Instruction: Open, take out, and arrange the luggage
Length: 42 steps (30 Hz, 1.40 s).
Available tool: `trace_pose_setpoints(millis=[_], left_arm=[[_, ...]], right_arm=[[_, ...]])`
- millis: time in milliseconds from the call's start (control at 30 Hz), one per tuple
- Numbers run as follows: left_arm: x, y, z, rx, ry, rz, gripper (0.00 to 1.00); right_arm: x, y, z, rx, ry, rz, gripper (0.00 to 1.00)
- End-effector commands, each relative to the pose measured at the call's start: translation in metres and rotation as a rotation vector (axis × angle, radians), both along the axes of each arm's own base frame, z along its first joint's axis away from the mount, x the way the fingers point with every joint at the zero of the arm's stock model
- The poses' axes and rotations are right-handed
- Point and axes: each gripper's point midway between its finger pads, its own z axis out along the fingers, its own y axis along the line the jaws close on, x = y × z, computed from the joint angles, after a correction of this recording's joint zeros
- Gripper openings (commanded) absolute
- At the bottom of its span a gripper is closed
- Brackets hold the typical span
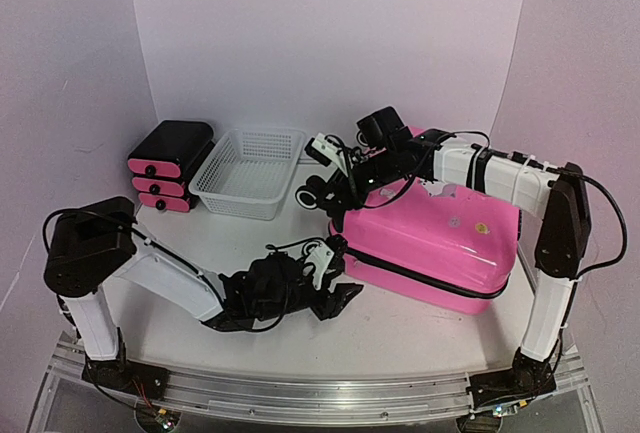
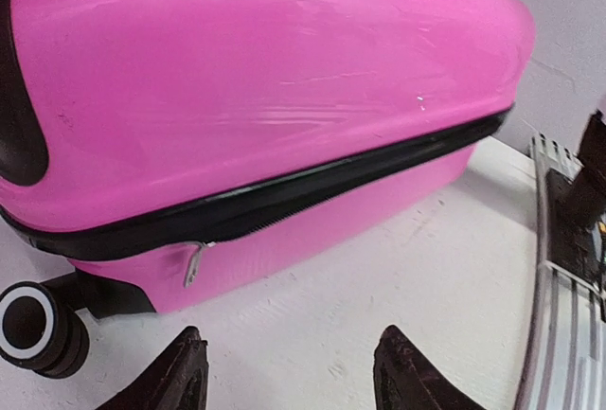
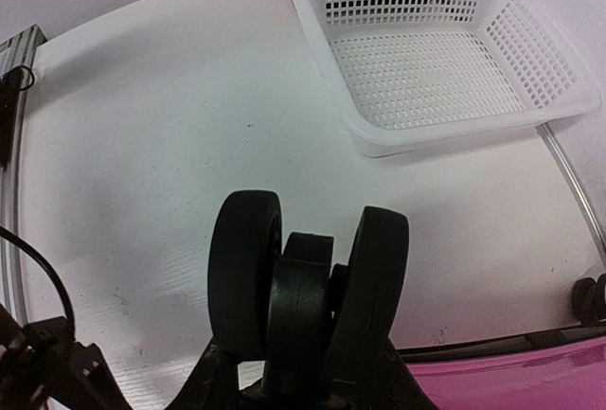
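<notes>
Left wrist view: left gripper (image 2: 289, 372) jaws stand apart, empty; centre them on the luggage (image 2: 265, 79) zipper pull (image 2: 194, 263). The right gripper (image 1: 345, 183) jaws are partly open.

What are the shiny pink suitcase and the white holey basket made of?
The large glossy pink suitcase looks like rigid moulded plastic: light streaks reflect off its smooth curved shell. The white mesh basket seems thin matte plastic, judging by its moulded grid of holes.
</notes>
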Motion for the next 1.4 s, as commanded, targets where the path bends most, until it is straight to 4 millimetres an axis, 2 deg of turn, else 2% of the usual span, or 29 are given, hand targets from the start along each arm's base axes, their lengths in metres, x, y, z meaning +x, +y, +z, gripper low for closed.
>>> trace_pose_setpoints(millis=[0,67,167,300,400,500,600,700,833,900,1067,1167,1367], left_arm=[[0.034,-0.022,0.040,-0.176,-0.046,0.145,0.60],[0.040,-0.031,0.030,-0.169,-0.044,0.163,0.59],[0.053,-0.034,0.017,-0.154,-0.047,0.224,0.56],[0.062,-0.027,0.005,-0.135,-0.046,0.277,0.55],[0.068,-0.023,-0.003,-0.138,-0.017,0.276,0.62],[0.069,-0.027,-0.005,-0.139,-0.017,0.223,0.66],[0.068,-0.032,-0.008,-0.136,-0.047,0.195,0.67],[0.070,-0.033,-0.005,-0.146,-0.077,0.176,0.60],[0.074,-0.035,0.001,-0.166,-0.085,0.184,0.44],[0.074,-0.037,0.008,-0.186,-0.087,0.179,0.39],[0.072,-0.039,0.021,-0.222,-0.093,0.164,0.35],[0.073,-0.038,0.022,-0.221,-0.101,0.173,0.32],[0.076,-0.036,0.023,-0.216,-0.111,0.193,0.18]], right_arm=[[0.006,0.014,0.009,0.099,0.066,-0.038,0.06],[0.006,0.014,0.012,0.106,0.062,-0.038,0.06],[0.004,0.014,0.021,0.123,0.057,-0.031,0.06],[0.003,0.014,0.028,0.135,0.051,-0.031,0.06],[0.002,0.014,0.030,0.138,0.052,-0.029,0.06],[0.000,0.013,0.029,0.136,0.056,-0.028,0.06],[-0.001,0.012,0.025,0.132,0.064,-0.029,0.05],[-0.001,0.013,0.027,0.136,0.066,-0.030,0.05],[-0.002,0.014,0.029,0.145,0.072,-0.028,0.03],[-0.002,0.014,0.029,0.147,0.075,-0.029,0.03],[-0.002,0.015,0.032,0.156,0.081,-0.028,0.01],[-0.003,0.014,0.032,0.155,0.082,-0.029,0.00],[-0.004,0.015,0.031,0.159,0.094,-0.028,0.00]])
